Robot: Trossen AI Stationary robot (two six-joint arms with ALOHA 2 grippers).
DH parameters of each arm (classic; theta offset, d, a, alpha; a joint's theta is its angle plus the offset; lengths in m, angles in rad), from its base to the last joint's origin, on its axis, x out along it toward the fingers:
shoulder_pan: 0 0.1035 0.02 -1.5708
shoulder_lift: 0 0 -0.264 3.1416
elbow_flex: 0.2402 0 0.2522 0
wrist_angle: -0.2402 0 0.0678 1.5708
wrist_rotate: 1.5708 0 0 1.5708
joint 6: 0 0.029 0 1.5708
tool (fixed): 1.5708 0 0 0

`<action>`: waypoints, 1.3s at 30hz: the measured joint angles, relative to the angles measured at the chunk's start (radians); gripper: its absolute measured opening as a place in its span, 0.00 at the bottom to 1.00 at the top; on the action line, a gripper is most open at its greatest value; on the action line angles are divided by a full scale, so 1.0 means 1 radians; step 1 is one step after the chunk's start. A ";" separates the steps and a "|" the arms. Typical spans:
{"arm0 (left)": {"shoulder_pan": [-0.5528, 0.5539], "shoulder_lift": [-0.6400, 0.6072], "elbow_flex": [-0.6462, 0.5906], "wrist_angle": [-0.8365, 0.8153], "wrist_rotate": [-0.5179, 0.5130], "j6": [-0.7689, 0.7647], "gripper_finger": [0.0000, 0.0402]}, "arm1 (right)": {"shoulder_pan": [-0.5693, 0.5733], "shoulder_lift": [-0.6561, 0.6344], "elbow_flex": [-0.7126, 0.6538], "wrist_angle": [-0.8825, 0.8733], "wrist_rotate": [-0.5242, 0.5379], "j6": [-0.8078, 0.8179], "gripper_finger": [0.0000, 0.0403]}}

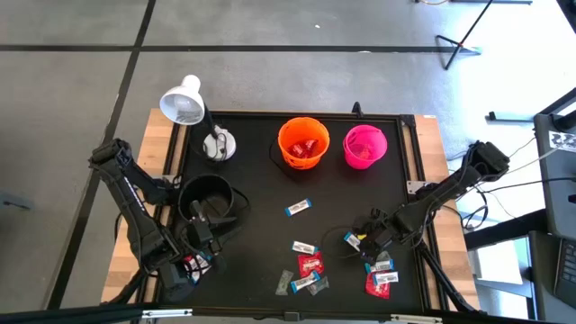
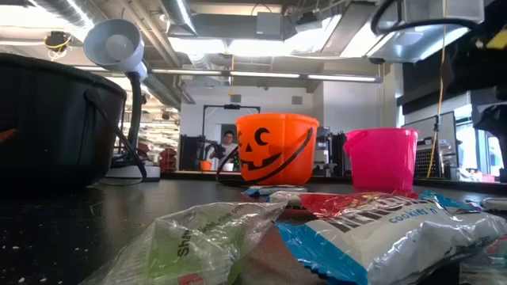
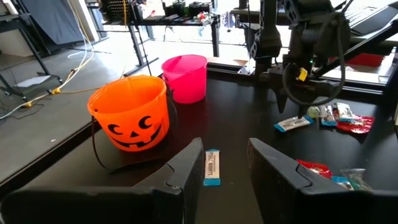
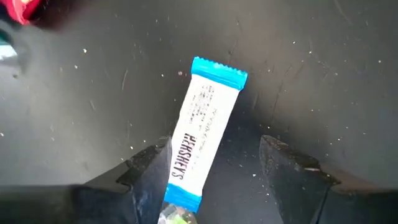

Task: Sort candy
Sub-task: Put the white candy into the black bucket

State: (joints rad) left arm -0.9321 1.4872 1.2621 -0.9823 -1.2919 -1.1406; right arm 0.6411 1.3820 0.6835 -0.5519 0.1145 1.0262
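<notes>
The right end effector (image 4: pixel 214 171) hangs low over the near right part of the black counter (image 1: pixel 261 193), its two fingers (image 4: pixel 292 171) spread wide apart. A blue-and-white bar (image 4: pixel 205 134) lies flat on the counter between them, one end reaching in past the fingertips; the left-hand finger in the wrist view sits just beside the wrapper's edge, but whether it touches cannot be told. The bar is not gripped. In the high view this end effector (image 1: pixel 367 236) sits at the edge of a small heap of candy (image 1: pixel 382 277) in red and blue-and-white wrappers.

The left end effector (image 3: pixel 224 165) waits at the near left, beside the black bucket (image 1: pixel 206 200). Its fingers stand partly apart and hold nothing; another blue-and-white bar (image 3: pixel 212 167) shows on the counter beyond the gap, well clear of it.

More candy lies loose near the front middle of the counter: a red wrapper (image 1: pixel 310 264), several blue-and-white ones (image 1: pixel 303 247), and a single bar (image 1: pixel 298 208) farther in towards the centre. At the far side stand the orange pumpkin bucket (image 1: pixel 302 142), with red wrappers visible inside, and the pink bucket (image 1: pixel 364 147) just beside it. A white desk lamp (image 1: pixel 184 102) stands at the far left corner.
</notes>
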 joint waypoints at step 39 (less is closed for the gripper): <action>0.011 0.000 0.000 0.005 0.004 0.001 0.29 | 0.039 0.178 0.067 -0.041 0.097 -0.010 0.43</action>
State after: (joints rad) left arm -0.9207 1.4868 1.2621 -0.9775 -1.2881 -1.1400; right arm 0.6804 1.5599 0.7507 -0.5930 0.2115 1.0161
